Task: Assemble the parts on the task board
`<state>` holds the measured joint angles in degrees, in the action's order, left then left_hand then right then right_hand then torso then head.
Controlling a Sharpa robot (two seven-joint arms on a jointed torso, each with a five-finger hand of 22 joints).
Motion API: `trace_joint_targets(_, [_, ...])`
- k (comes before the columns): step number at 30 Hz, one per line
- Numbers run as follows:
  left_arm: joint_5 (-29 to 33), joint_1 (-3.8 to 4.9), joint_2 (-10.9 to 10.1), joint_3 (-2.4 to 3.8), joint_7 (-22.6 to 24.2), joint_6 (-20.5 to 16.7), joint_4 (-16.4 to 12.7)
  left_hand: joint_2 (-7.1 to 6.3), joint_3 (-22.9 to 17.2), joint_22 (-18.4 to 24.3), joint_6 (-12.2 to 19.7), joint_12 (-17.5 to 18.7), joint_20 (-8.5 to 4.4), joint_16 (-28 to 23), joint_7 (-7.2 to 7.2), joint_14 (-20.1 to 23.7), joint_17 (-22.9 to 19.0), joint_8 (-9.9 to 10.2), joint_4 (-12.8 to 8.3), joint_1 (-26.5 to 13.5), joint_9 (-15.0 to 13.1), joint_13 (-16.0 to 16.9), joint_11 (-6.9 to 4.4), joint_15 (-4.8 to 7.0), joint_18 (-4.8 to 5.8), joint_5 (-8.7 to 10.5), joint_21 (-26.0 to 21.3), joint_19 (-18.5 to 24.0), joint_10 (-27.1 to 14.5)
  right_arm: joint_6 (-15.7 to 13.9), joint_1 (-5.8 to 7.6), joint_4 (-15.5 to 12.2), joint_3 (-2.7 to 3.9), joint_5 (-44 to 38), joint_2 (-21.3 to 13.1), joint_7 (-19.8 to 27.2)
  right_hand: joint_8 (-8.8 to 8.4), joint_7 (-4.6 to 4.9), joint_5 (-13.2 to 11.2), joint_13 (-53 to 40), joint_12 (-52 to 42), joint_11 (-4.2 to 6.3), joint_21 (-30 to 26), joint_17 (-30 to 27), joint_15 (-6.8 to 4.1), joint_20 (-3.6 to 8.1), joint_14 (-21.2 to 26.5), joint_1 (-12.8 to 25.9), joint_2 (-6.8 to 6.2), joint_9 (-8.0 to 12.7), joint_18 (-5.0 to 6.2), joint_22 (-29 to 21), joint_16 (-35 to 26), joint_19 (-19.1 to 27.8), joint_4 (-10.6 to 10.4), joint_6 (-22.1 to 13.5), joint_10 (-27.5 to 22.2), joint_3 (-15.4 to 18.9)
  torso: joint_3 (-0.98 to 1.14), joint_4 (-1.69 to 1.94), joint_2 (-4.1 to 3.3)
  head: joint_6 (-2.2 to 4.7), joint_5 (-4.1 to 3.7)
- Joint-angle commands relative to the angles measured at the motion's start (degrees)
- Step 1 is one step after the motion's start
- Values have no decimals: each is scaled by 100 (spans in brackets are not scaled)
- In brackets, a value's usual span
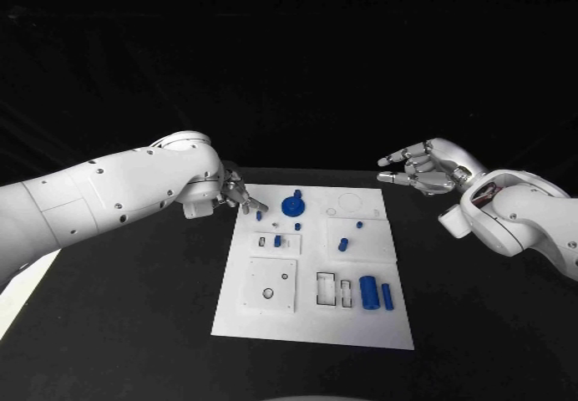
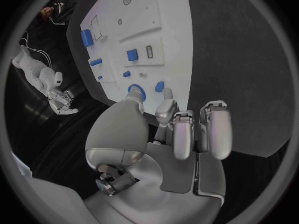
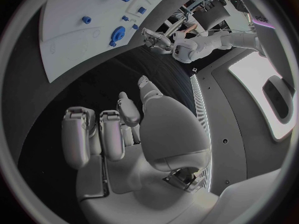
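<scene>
The white task board point(image 1: 362, 326) lies mid-table with several blue parts on it. A round blue piece point(image 1: 293, 205) stands near the far edge, with a small peg point(image 1: 259, 215) beside it. Two blue cylinders point(image 1: 368, 292) lie side by side at the near right. My left hand point(image 1: 235, 196) hovers at the board's far-left corner, fingers extended and holding nothing; the left wrist view has its fingertips point(image 2: 165, 109) just short of the round piece point(image 2: 135, 90) and the peg point(image 2: 159, 86). My right hand point(image 1: 422, 171) hangs off the far-right corner, fingers apart and loosely bent, empty.
Small blue pieces point(image 1: 277, 241) point(image 1: 343, 245) sit in the board's middle rows, beside empty rectangular slots point(image 1: 325, 286) and a square plate with a hole point(image 1: 270, 284). Black table surrounds the board point(image 3: 74, 30) on all sides.
</scene>
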<state>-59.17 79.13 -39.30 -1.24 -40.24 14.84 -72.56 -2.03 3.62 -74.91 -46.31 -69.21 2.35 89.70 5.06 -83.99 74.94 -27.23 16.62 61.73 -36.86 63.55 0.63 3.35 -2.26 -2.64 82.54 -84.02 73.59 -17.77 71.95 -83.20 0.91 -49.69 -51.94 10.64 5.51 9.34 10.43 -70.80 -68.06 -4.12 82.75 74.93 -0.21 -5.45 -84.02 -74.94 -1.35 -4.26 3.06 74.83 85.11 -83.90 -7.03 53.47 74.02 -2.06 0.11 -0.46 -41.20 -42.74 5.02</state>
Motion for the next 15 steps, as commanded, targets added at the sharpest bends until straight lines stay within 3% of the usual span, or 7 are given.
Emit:
trace_joint_targets(1, [-47, 8, 210, -21, -258, 387, 363, 85, 93, -302, -118, -20, 51, 30, 0, -601, 1506, 36, -1, -37, 81, 15, 10, -24, -28, -7, -8, -169, 19, 40, -3, 11, 0, -5, 23, 11, 25, -24, 17, 3, 24, 0, -25, 1049, -18, -2, -462, 35, 40, -8, 4, -9, -38, 30, 4, 23, -40, 17, -10, -15, -6, 21, 40])
trace_joint_targets(8, [-157, -21, 512, -59, -67, 385, 889, 180, 267, -341, -348, -75, 37, 30, -39, -601, 1506, -4, 5, -72, 186, 61, -23, 0, -23, -7, 14, -185, 66, 44, -8, 23, -1, -5, 41, 19, 26, -24, 20, 4, 24, 0, -26, 1051, -18, -2, -462, 37, 44, -8, 4, -10, -36, 30, -1, 23, -40, 23, -18, -41, -29, 26, 65])
trace_joint_targets(15, [-182, -32, 652, -67, 76, 237, 1103, 203, 347, -393, -414, -133, 27, 30, -55, -601, 1506, -25, 6, -96, 216, 124, -37, 12, -12, -6, 47, -206, 116, 51, -10, 47, -2, -5, 67, 24, 26, -24, 20, 4, 24, 0, -26, 1051, -18, -2, -462, 37, 44, -8, 4, -10, -36, 30, -1, 23, -40, 23, -26, -43, -39, 41, 82])
